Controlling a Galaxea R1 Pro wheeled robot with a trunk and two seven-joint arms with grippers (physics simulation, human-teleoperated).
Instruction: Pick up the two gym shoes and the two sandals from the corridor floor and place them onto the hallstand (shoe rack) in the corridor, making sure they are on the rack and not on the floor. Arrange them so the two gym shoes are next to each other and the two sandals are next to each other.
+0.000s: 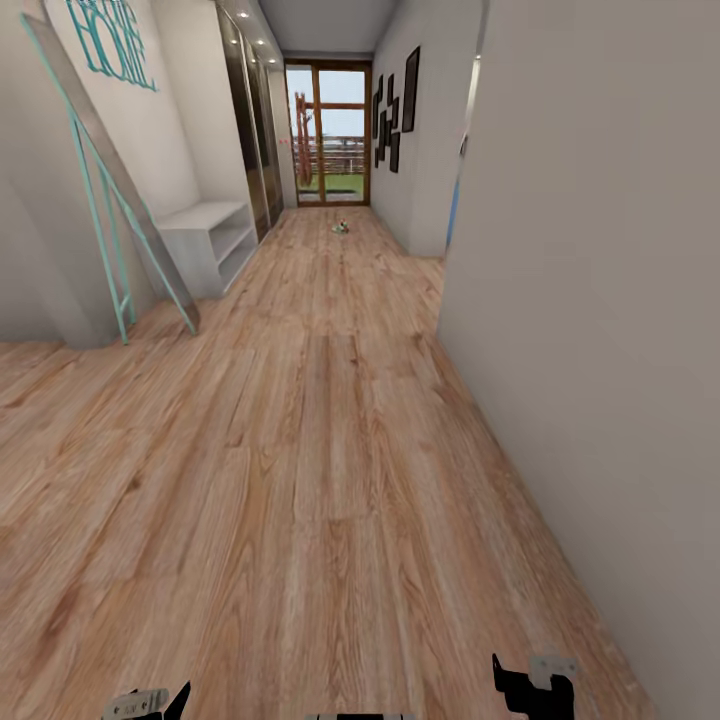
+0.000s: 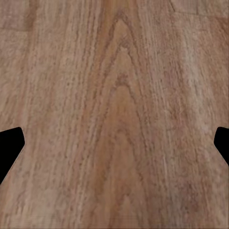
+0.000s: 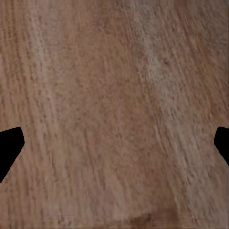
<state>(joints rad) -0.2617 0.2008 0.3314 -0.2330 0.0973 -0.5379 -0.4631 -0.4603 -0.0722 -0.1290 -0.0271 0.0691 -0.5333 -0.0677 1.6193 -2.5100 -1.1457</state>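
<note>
Head view, using the hallstand (image 1: 208, 243) as reference: it stands against the left wall, with a teal-framed leaning mirror (image 1: 105, 190) on its near side, and the corridor floor (image 1: 300, 450) runs past it toward a glazed door (image 1: 330, 135) at the far end. A small pale object (image 1: 340, 227) lies on the planks beyond and right of the hallstand, too small to identify. Left gripper (image 2: 114, 143) and right gripper (image 3: 114, 143) both have fingertips spread wide over bare planks, nothing between them.
</note>
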